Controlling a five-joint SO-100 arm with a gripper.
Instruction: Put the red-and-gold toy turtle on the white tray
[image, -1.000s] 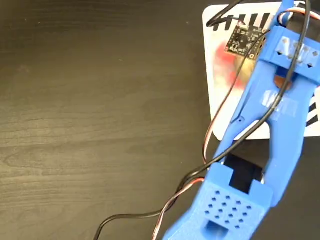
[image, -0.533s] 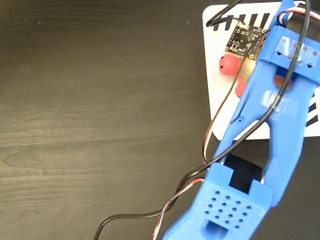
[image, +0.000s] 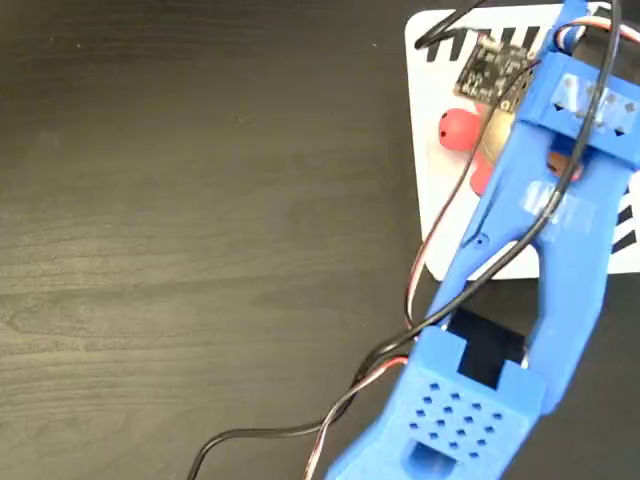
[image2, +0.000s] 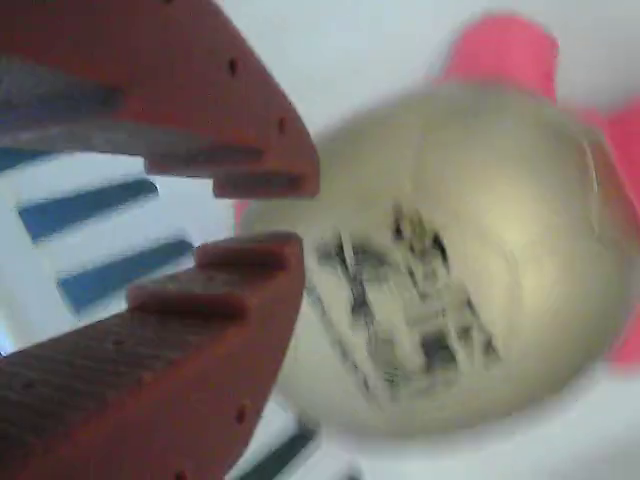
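Gold shell w/ a black printed logo fills the right of the wrist view: that's the red-and-gold toy turtle (image2: 450, 280), blurred, coral-red bits showing at the top right and right edge. We see it lying on the white tray (image2: 330, 50), with dark slots of the tray visible at the left of that frame.

Jaws (image2: 255, 215): two red-orange toothed fingers (image2: 180, 330) enter from the left of the wrist view. Tips sit close together w/ only a narrow gap, nothing pinched between them. Turtle is just beside the tips, to their right; we can't tell if a tip touches the shell.

Fixed view, top down: blue printed arm (image: 560, 230) runs from the bottom centre up to the upper right, covering most of the tray (image: 435, 200). Tray sits at the upper right of the frame on a dark wood-grain worktop (image: 200, 200). Black diagonal slots show at the tray's top edge and right edge. Turtle's red head (image: 459, 128) pokes out at the left of the arm, plus one red foot just below it and a bit of the gold shell; the rest is hidden under the arm. Small circuit board (image: 488, 68) is mounted near the arm's tip, above the head. Black, red and white cables (image: 350, 405) trail from the arm down to the lower left.
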